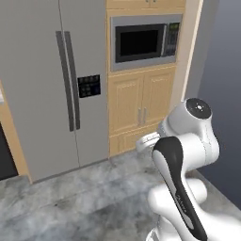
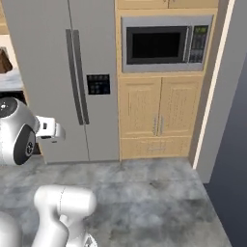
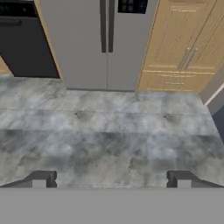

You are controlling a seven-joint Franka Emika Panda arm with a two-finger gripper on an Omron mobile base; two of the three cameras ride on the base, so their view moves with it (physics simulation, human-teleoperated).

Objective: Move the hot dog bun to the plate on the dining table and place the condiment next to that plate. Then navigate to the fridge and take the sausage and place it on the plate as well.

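The grey double-door fridge [image 1: 47, 70] stands straight ahead with both doors shut; it also appears as the fridge [image 2: 53, 58] and the fridge [image 3: 83, 39]. Two dark vertical handles [image 1: 70, 80] meet at its middle, beside a black dispenser panel [image 1: 89, 86]. My gripper [image 3: 111, 181] is open with nothing between its fingertips [image 3: 43, 179], and it hangs over the grey floor [image 3: 109, 127], well short of the doors. The hot dog bun, condiment, plate, dining table and sausage are out of view.
A built-in microwave [image 1: 143, 42] sits right of the fridge above wooden cabinet doors [image 1: 139, 101] and a drawer. A dark appliance [image 3: 24, 43] stands left of the fridge. A grey wall [image 1: 221, 70] closes the right side. Open floor lies between me and the fridge.
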